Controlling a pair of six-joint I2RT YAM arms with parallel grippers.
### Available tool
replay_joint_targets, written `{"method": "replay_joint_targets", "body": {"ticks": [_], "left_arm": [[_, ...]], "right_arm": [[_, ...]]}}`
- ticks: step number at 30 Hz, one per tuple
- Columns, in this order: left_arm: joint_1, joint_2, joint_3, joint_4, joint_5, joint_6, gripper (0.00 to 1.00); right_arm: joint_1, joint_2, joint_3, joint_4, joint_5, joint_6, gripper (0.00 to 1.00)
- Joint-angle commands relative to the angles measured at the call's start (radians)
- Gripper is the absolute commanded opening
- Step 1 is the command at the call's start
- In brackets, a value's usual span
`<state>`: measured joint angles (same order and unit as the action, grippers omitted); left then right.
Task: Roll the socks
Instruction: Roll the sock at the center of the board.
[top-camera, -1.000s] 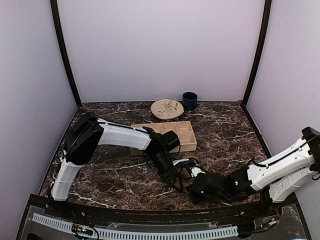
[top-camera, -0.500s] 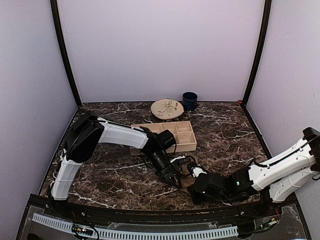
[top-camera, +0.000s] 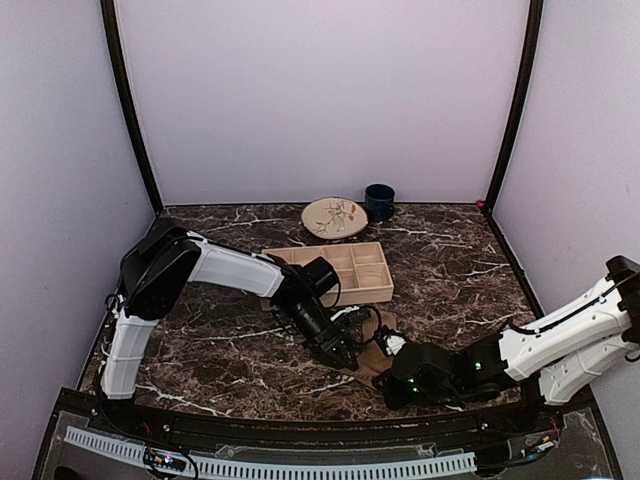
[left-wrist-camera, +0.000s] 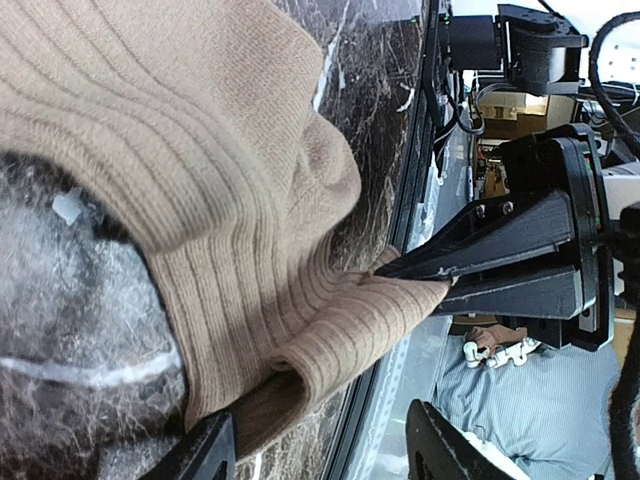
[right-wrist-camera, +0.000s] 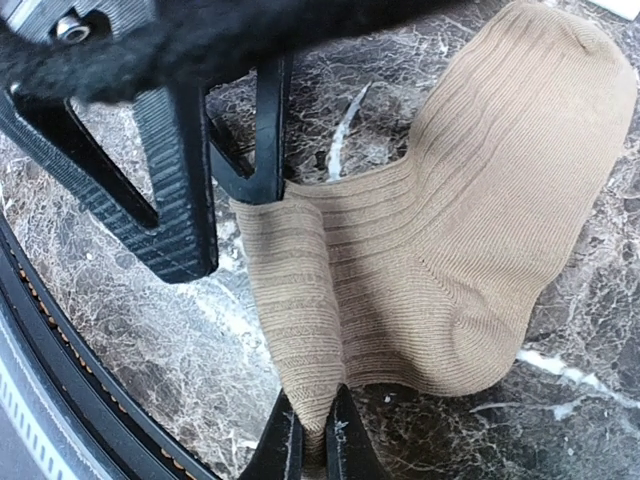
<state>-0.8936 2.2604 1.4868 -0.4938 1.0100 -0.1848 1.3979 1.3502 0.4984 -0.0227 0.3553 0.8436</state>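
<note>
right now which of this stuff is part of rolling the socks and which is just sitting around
Part of the job:
- tan ribbed sock
- right gripper, shut on one end of the sock
- left gripper, open at the sock's edge

Just lying about:
- wooden compartment box
- patterned plate
- blue mug

The left arm (top-camera: 235, 268) and right arm (top-camera: 560, 335) are white with round black joints. The right one has a thin black cable (top-camera: 540, 320) and a green light (top-camera: 476, 366). The left pincer (right-wrist-camera: 228, 235) has ribbed black fingers (right-wrist-camera: 175, 170).
</note>
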Motion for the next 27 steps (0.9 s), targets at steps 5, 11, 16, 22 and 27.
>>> {"method": "replay_joint_targets", "body": {"ticks": [5, 11, 16, 22, 27], "left_arm": [[0.061, 0.033, -0.173, 0.063, -0.337, -0.062, 0.62], [0.064, -0.057, -0.262, 0.194, -0.23, -0.129, 0.63], [0.064, -0.156, -0.366, 0.365, -0.168, -0.184, 0.63], [0.064, -0.252, -0.424, 0.523, -0.11, -0.205, 0.7], [0.064, -0.319, -0.469, 0.585, -0.138, -0.195, 0.72]], "right_arm": [[-0.06, 0.054, 0.009, 0.041, -0.098, -0.037, 0.04], [-0.09, 0.09, 0.015, 0.086, -0.139, -0.055, 0.04], [-0.102, 0.095, 0.017, 0.107, -0.157, -0.061, 0.04], [-0.101, 0.115, 0.04, 0.118, -0.175, -0.072, 0.04], [-0.101, 0.125, 0.044, 0.134, -0.217, -0.08, 0.04]]}}
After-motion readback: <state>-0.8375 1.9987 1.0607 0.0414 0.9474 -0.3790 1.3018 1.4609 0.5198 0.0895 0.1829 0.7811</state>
